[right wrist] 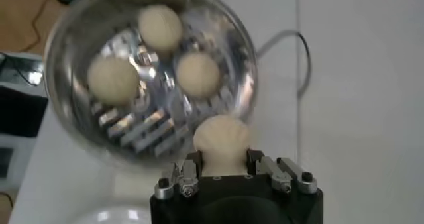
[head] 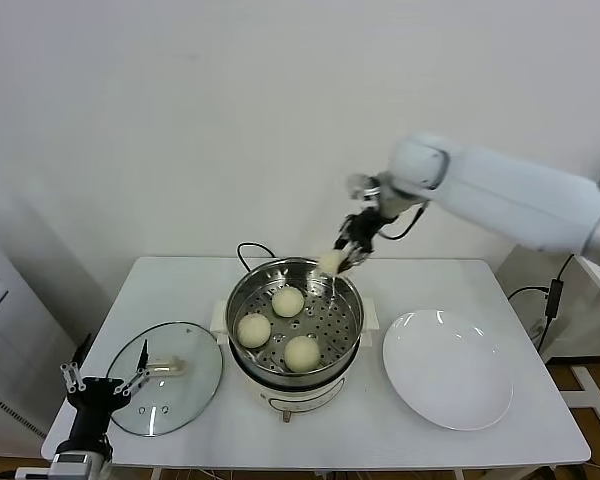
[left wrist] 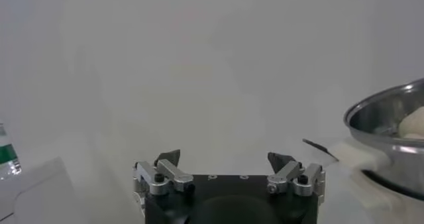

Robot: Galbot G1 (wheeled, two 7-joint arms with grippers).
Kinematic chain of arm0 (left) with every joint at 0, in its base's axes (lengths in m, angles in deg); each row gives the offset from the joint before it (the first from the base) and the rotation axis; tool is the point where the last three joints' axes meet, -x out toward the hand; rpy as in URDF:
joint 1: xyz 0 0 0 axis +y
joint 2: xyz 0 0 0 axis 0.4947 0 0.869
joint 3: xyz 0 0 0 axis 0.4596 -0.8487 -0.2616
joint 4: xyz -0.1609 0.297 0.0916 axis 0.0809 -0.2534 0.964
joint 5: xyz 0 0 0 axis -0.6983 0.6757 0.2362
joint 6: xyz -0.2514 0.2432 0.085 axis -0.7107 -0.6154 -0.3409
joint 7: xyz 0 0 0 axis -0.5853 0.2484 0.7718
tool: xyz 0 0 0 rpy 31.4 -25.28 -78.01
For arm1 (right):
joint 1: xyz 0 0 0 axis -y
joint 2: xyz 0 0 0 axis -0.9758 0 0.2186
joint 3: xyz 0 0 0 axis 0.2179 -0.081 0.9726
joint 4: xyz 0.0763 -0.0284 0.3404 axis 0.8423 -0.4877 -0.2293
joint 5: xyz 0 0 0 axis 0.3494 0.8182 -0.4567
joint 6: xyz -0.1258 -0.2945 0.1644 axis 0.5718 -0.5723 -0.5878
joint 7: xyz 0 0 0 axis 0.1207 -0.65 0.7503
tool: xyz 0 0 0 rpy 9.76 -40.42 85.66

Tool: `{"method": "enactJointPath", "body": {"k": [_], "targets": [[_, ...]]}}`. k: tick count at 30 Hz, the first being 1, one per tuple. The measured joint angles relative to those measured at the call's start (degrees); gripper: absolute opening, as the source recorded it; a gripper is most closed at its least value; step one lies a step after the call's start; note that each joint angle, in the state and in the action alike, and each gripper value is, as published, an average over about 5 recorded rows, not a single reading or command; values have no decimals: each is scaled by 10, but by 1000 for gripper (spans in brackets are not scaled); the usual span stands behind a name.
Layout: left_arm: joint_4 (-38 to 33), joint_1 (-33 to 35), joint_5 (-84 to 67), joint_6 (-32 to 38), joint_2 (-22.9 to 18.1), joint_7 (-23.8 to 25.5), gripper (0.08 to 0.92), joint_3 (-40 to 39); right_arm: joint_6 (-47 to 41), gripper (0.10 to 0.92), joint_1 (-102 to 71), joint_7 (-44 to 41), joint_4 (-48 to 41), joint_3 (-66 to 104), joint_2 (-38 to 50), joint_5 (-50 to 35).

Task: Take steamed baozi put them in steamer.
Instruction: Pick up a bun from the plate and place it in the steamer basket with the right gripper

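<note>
Head view: three baozi [head: 287, 301] are counted on the steamer [head: 242, 300] tray; a fourth baozi [head: 331, 262] is clamped by the right gripper [head: 346, 257] above its rim. The left gripper [head: 104, 383] is parked with fingers spread beside one glass lid [head: 190, 388].

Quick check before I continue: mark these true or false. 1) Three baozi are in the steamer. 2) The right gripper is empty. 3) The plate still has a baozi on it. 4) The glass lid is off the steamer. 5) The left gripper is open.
1) True: three baozi sit on the perforated tray of the steamer.
2) False: the right gripper is shut on the fourth baozi over the steamer's far rim.
3) False: the plate is bare.
4) True: the glass lid lies on the table to the steamer's left.
5) True: the left gripper is open, near the lid.
</note>
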Motion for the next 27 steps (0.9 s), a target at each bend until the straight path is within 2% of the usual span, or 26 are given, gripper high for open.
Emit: {"method": "enactJointPath", "body": {"k": [20,27], "targets": [[15,-3,-16,8,0,1,823,6,-51,461,-37,60,35,-50,-14,5],[15,-2,-16,8,-2,1,823,5,-56,520,-44,73,43,-56,-9,6]]}}
